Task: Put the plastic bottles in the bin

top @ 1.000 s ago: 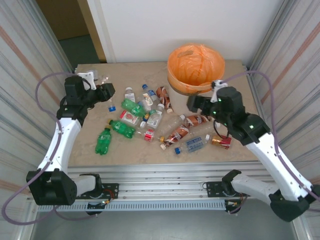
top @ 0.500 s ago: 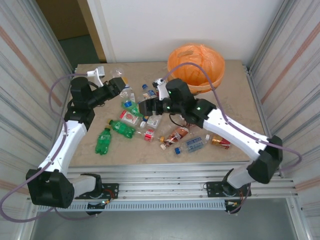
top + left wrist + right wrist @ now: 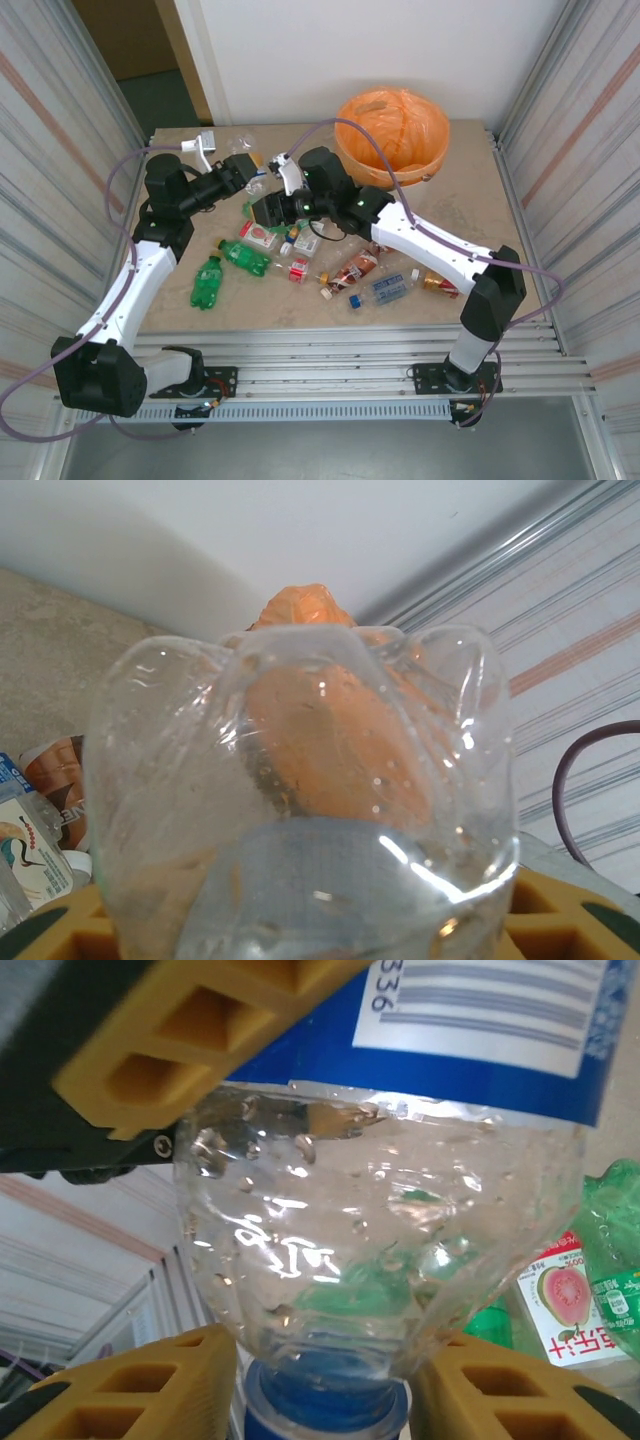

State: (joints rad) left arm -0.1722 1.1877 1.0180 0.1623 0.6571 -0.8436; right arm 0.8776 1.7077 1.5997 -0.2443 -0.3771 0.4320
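Bin (image 3: 435, 140), cream-sided with an orange liner over its rim, stands at the far right of the table (image 3: 460, 225). None of the plastic bottles in view lies inside it.

Left gripper (image 3: 240, 170) is raised over the far left of the table. Its jaws are clenched on a clear bottle (image 3: 244, 146). In the left wrist view this bottle (image 3: 300, 780) points its lobed base away from the camera, with the bin (image 3: 305, 605) showing behind and through it.

Right gripper (image 3: 268, 210) reaches across to the left-centre of the table, just beside the left gripper. In the right wrist view a blue-labelled bottle (image 3: 380, 1220) has its blue cap down between the yellow fingers (image 3: 130, 1390). The fingers flank its neck. Whether they clamp it cannot be told.

Remaining bottles lie loose on the table, in front of and to the left of the bin:
- a green bottle (image 3: 207, 282) nearest the left arm
- a second green bottle (image 3: 245, 257) beside it
- a brown-labelled bottle (image 3: 355, 268) at centre
- a clear blue-capped bottle (image 3: 385, 288) just in front of that
- a guava-labelled bottle (image 3: 565, 1300) close to the right gripper
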